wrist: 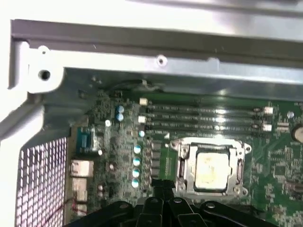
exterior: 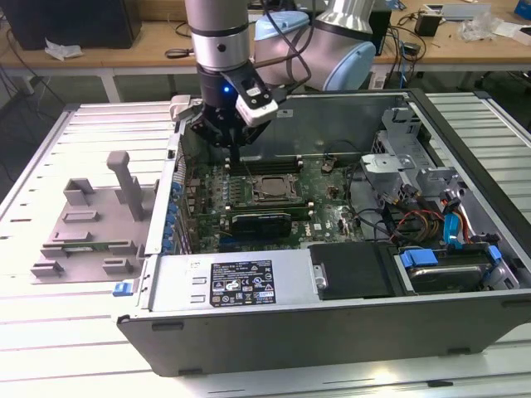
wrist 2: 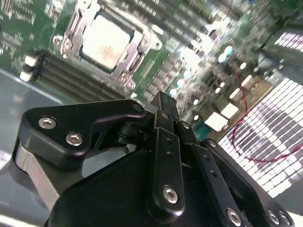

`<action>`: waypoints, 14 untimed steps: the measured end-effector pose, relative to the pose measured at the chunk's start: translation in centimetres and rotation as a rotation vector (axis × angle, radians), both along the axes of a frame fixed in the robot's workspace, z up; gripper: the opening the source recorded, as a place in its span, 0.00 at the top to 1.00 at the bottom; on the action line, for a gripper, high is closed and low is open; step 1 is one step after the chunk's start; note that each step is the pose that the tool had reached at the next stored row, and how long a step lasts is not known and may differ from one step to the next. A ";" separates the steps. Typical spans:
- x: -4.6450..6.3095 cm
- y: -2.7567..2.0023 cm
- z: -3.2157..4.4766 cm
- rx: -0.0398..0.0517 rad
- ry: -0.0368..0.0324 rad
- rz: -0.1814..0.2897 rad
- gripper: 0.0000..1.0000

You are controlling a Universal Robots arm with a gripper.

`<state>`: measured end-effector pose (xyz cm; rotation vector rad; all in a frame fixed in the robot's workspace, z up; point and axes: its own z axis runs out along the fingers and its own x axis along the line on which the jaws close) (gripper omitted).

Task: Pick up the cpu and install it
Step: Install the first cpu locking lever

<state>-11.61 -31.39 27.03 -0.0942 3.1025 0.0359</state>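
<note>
Gripper (wrist 2: 163, 100) pinched closed, empty; near it cpu (wrist: 209, 168) sits in socket (wrist: 183, 163); we judge placement done.

Silver arm (exterior: 217, 33), pale-blue joints (exterior: 353, 66), black claw (exterior: 236, 155)

Slatted table (exterior: 50, 348) carries an open computer case (exterior: 332, 332) and grey fixture (exterior: 83, 224).

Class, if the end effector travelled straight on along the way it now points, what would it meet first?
Probably the green motherboard just beside the socket frame, not the cpu seated in it. Depth is unclear, so the end effector might catch the frame's edge first.
</note>
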 end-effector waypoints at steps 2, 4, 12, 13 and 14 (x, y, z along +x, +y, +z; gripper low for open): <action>-0.1 -0.01 0.00 0.0289 -0.0002 0.000 0.89; -0.3 -0.01 -0.01 0.0697 -0.0005 0.000 0.89; -0.9 -0.07 -0.46 0.1698 -0.0008 0.000 0.89; -0.9 -0.10 -0.58 0.1722 -0.0007 0.000 0.89; -0.9 -0.12 -0.74 0.1753 -0.0006 0.000 0.89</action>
